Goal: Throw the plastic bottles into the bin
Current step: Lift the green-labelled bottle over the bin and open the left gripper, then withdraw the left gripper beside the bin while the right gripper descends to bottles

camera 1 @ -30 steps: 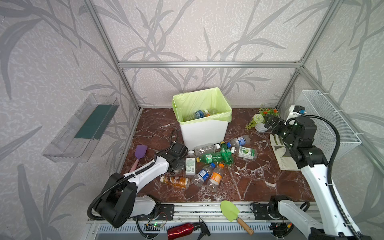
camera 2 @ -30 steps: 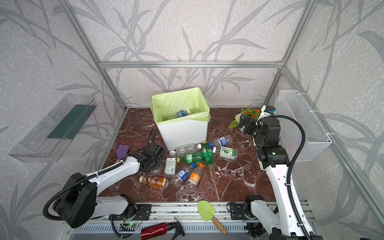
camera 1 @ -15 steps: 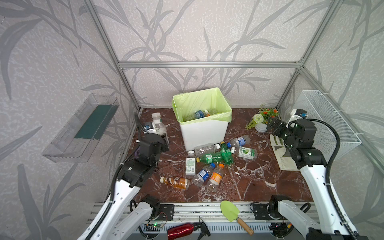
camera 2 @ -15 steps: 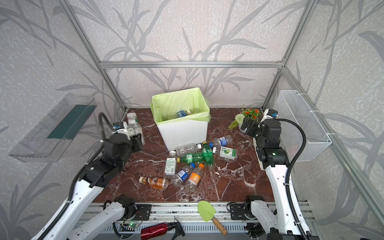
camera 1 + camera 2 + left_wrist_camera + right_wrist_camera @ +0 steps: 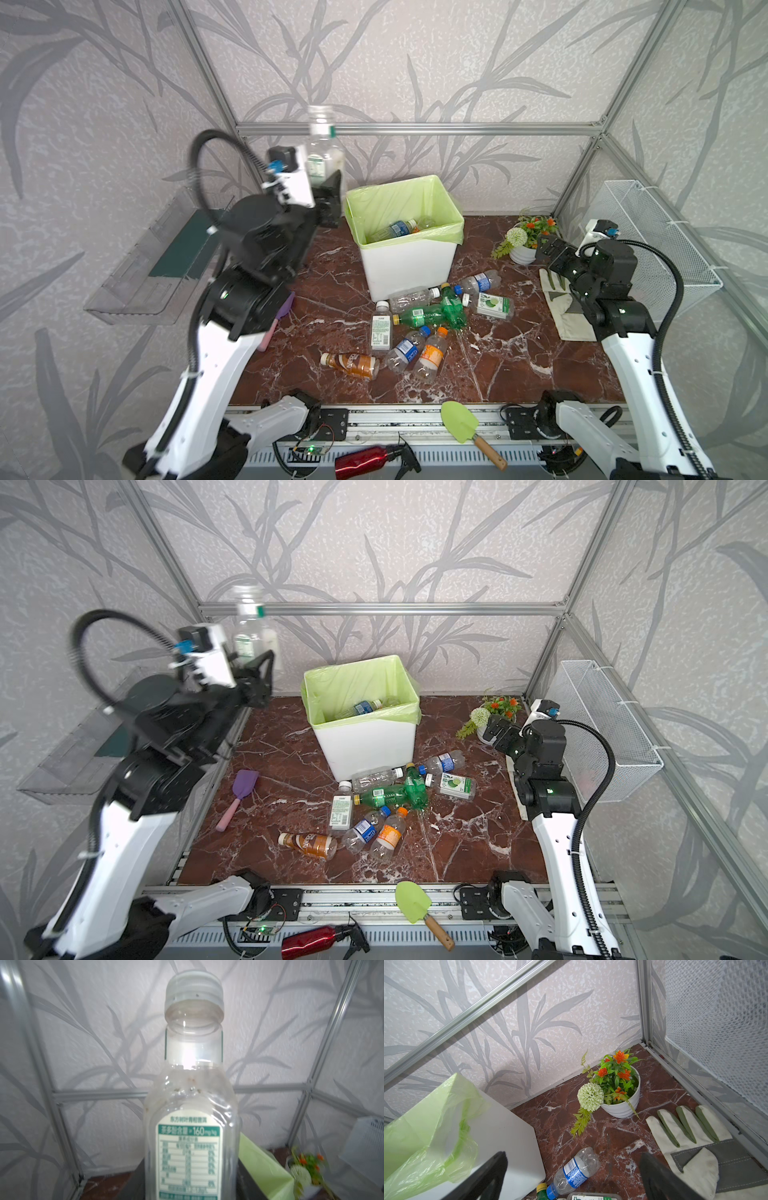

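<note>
My left gripper [image 5: 328,189] is shut on a clear plastic bottle [image 5: 321,153] with a white and green label. It holds the bottle upright, high up and to the left of the bin [image 5: 409,262], as the left wrist view shows with the bottle [image 5: 191,1126] filling it. The white bin, lined with a light-green bag, has bottles [image 5: 399,227] inside. Several more plastic bottles [image 5: 415,324] lie in a heap on the marble floor in front of it. My right gripper [image 5: 548,249] is open and empty, right of the bin, above a blue-labelled bottle [image 5: 577,1169].
A flower pot [image 5: 524,245] and a work glove [image 5: 565,307] lie by the right arm. A wire basket [image 5: 648,237] hangs on the right wall, a clear tray [image 5: 158,257] on the left. Purple spatula [image 5: 239,791], green trowel [image 5: 461,419] and red spray bottle [image 5: 365,461] lie nearby.
My left gripper closed on the bottle at the floor heap and lifted it up and back, to high beside the bin. The right arm shifted slightly.
</note>
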You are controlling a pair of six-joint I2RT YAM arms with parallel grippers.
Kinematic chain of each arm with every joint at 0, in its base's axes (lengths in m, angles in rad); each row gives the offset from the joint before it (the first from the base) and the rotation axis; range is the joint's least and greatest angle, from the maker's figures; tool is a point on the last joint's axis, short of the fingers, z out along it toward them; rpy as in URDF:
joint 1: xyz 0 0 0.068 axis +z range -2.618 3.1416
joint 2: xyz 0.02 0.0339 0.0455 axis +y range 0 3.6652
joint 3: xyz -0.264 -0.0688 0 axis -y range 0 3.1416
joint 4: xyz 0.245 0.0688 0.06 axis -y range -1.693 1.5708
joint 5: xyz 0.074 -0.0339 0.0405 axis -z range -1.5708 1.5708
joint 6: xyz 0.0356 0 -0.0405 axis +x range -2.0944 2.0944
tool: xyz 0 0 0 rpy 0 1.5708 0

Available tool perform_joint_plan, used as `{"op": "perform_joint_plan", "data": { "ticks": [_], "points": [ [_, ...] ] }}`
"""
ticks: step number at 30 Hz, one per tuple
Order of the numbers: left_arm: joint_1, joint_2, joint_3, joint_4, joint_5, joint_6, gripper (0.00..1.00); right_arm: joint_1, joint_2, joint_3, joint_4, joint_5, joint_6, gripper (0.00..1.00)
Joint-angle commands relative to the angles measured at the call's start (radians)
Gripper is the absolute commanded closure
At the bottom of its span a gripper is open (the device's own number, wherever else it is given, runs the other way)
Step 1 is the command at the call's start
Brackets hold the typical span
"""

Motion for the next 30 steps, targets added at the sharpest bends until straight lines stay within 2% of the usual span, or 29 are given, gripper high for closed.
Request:
{"op": "perform_joint_plan", "data": {
  "ticks": [1, 2, 4, 5, 6, 9, 15, 23, 27, 30],
  "points": [
    [-0.047, 0.295, 0.055, -0.413, 0.106, 0.011, 0.54, -0.006, -0.013, 0.002, 0.008, -0.012, 0.009, 0.01],
    [-0.047, 0.343, 0.115, -0.495, 0.049, -0.024, 0.44, -0.007, -0.016, 0.005, 0.003, -0.012, 0.005, 0.01],
    [-0.047, 0.36, 0.168, -0.516, -0.038, -0.009, 0.19, -0.009, -0.022, 0.013, -0.01, -0.008, -0.005, 0.01],
    [-0.048, 0.334, 0.168, -0.475, -0.056, 0.015, 0.06, -0.01, -0.024, 0.015, -0.018, -0.005, -0.008, 0.01],
    [-0.048, 0.28, 0.137, -0.385, -0.073, 0.038, 0.01, -0.01, -0.027, 0.015, -0.021, -0.003, -0.011, 0.01],
    [-0.047, 0.129, 0.046, -0.142, -0.107, 0.085, 0.01, -0.01, -0.032, 0.001, -0.022, -0.005, 0.001, 0.01],
    [-0.047, -0.039, -0.11, 0.096, -0.1, 0.067, 0.01, -0.012, -0.028, -0.03, -0.026, -0.028, 0.023, 0.01],
    [-0.048, -0.137, -0.234, 0.14, -0.223, 0.084, 0.01, -0.01, 0.021, -0.136, -0.079, -0.058, 0.098, 0.0],
    [-0.042, -0.244, -0.391, 0.204, -0.363, 0.04, 0.01, -0.008, 0.061, -0.228, -0.072, -0.115, 0.257, 0.01],
    [0.01, -0.29, -0.448, 0.133, -0.383, -0.035, 0.01, 0.012, 0.097, -0.291, -0.055, -0.124, 0.381, 0.01]
  ]
}}
